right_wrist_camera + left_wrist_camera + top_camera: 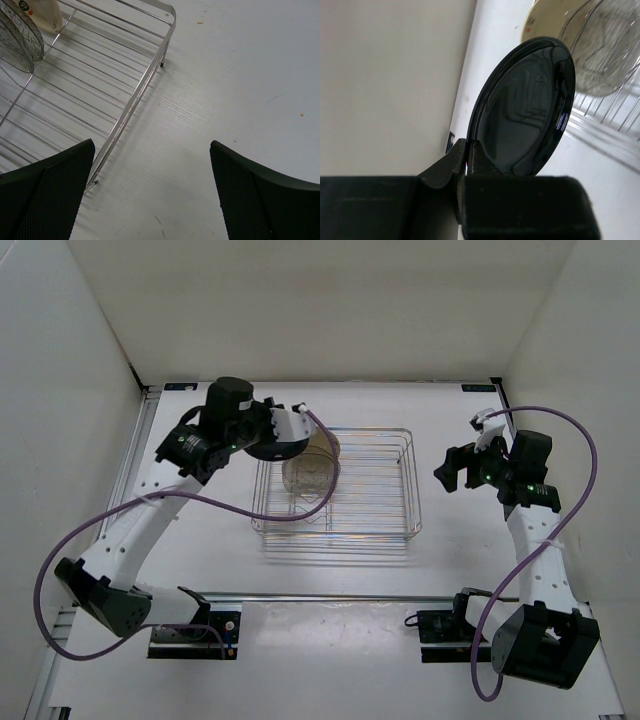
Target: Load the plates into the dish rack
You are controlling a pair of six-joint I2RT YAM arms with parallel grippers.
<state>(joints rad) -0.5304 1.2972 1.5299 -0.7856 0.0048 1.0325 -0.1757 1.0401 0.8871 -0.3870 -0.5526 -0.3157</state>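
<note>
My left gripper (288,436) is shut on the rim of the glossy black plate (525,115), pinching it on edge between both fingers (485,160). From above, the black plate (271,450) hangs at the back left corner of the chrome wire dish rack (390,502). A tan plate (322,448) and a smoky-grey plate (304,480) stand on edge in the rack's left part. The left wrist view has the tan plate (545,20) and the grey plate (605,50) just beyond the black one. My right gripper (455,468) hovers open to the right of the rack, nothing between its fingers (270,200).
White walls close in the table at the left, back and right. The right wrist view looks down on the rack's rim (131,100) and bare white tabletop (225,90). Purple cables loop from both arms. A metal rail (330,597) runs along the near edge.
</note>
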